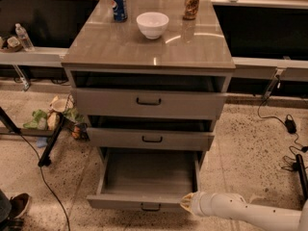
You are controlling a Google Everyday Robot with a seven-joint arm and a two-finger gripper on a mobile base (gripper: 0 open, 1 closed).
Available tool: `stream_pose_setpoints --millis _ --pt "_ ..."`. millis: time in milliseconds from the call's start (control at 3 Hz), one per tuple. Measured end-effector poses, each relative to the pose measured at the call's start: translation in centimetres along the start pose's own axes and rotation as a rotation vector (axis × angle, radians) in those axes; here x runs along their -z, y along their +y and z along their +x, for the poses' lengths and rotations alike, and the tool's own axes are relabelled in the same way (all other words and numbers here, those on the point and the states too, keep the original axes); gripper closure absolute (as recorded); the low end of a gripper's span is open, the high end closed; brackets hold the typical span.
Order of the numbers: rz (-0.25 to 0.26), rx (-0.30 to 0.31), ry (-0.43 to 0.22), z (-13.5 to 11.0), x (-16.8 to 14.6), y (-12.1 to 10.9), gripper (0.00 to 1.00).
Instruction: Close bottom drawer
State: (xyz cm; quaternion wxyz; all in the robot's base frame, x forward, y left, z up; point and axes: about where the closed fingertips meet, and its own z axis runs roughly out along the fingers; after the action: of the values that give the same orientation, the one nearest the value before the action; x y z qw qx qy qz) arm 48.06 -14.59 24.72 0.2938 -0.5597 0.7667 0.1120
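Observation:
The bottom drawer (144,203) is pulled far out of the grey cabinet, its plain interior bare and its black bar handle (150,207) at the centre of the low front panel. My gripper (185,203) is at the end of the white arm that comes in from the lower right, and it sits against the right end of the drawer's front panel. The middle drawer (152,139) and the top drawer (148,102) above stand slightly out.
On the cabinet top (120,47) stand a blue can (118,4), a white bowl (152,24) and a brown can (191,3). Litter (53,117) and a black stand leg (53,141) lie on the floor at the left. Cables (288,126) lie at the right.

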Motion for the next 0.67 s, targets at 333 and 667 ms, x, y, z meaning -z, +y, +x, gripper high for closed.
stream_pose_setpoints --millis 333,667 --pt "-0.051 -0.014 -0.024 0.1 -0.6 2.4 1.00" --pt "-0.063 -0.028 -0.046 1.2 -2.6 3.0 1.00"
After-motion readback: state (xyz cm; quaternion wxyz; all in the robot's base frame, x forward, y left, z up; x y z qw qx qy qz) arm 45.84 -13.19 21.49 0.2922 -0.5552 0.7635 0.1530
